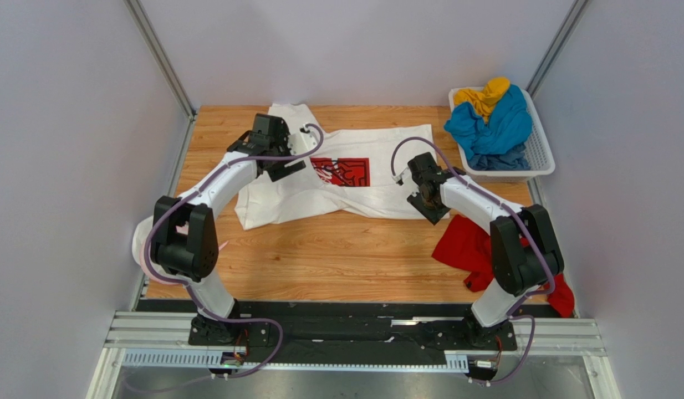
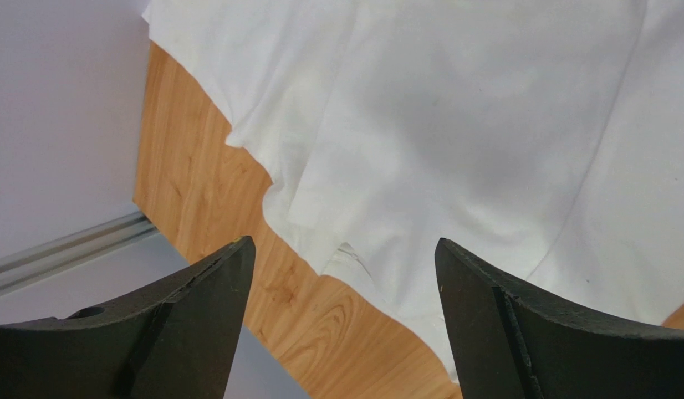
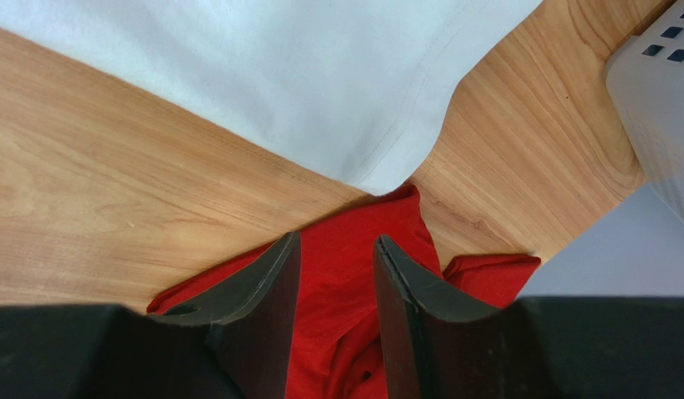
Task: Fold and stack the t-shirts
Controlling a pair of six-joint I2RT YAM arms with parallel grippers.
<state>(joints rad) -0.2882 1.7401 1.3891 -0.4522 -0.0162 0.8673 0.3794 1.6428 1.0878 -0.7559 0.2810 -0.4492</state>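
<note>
The large white t-shirt (image 1: 379, 179) with a red chest print (image 1: 340, 171) lies spread on the wooden table (image 1: 337, 258). My left gripper (image 1: 262, 143) hangs over its left side. In the left wrist view the gripper (image 2: 344, 243) is wide open and empty above the white shirt's edge (image 2: 454, 150). My right gripper (image 1: 430, 208) is at the shirt's near right corner. In the right wrist view it (image 3: 337, 238) is open with a narrow gap, above the crumpled red t-shirt (image 3: 354, 274) and next to the white corner (image 3: 320, 91). The red shirt (image 1: 466, 245) lies under the right arm.
A white lattice basket (image 1: 538, 158) stands at the back right and holds a blue shirt (image 1: 491, 125) and a yellow shirt (image 1: 483, 93); its corner shows in the right wrist view (image 3: 662, 108). Grey walls enclose the table on three sides. The table's left edge (image 2: 166, 166) is near the left gripper.
</note>
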